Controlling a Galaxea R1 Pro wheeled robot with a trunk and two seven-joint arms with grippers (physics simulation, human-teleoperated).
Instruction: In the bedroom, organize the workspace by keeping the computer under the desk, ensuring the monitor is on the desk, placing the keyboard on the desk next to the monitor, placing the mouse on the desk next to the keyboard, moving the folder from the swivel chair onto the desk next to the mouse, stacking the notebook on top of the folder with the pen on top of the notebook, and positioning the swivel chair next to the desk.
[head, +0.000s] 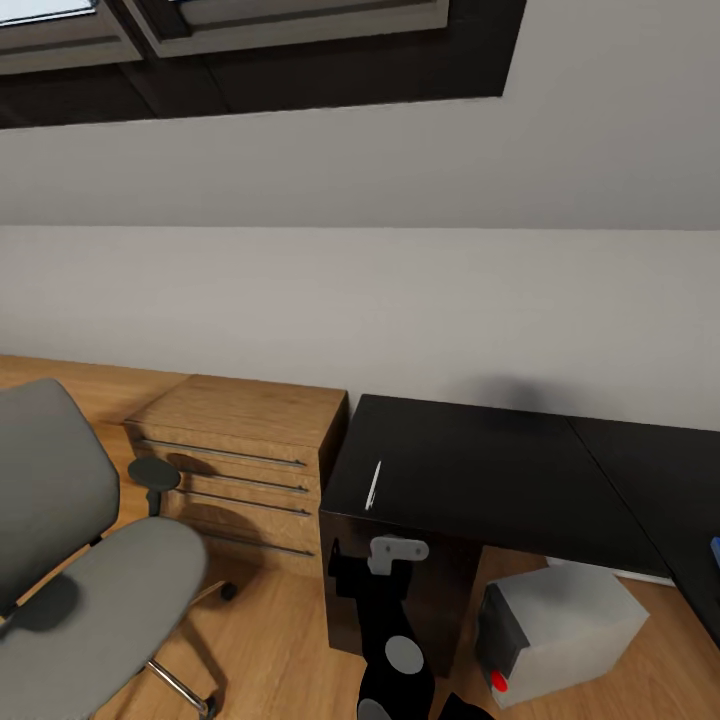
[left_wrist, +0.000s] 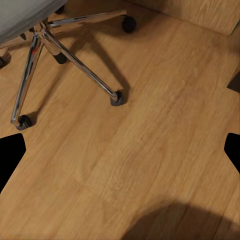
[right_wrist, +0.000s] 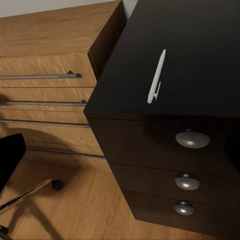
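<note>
Pen lay on the desk near its front-left corner, long axis running front to back, just ahead of the right arm raised before the drawers.

Left wrist: chair base, bare floor; finger spread unclear.

Right wrist: pen above the knobs; grip state unclear.

Pen on desk; computer under; swivel chair left.

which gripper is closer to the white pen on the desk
Right, judging by its wrist view: the pen lies close ahead on the desk, above the drawer knobs. The left wrist view faces the wooden floor by the swivel chair base, away from the desk.
</note>
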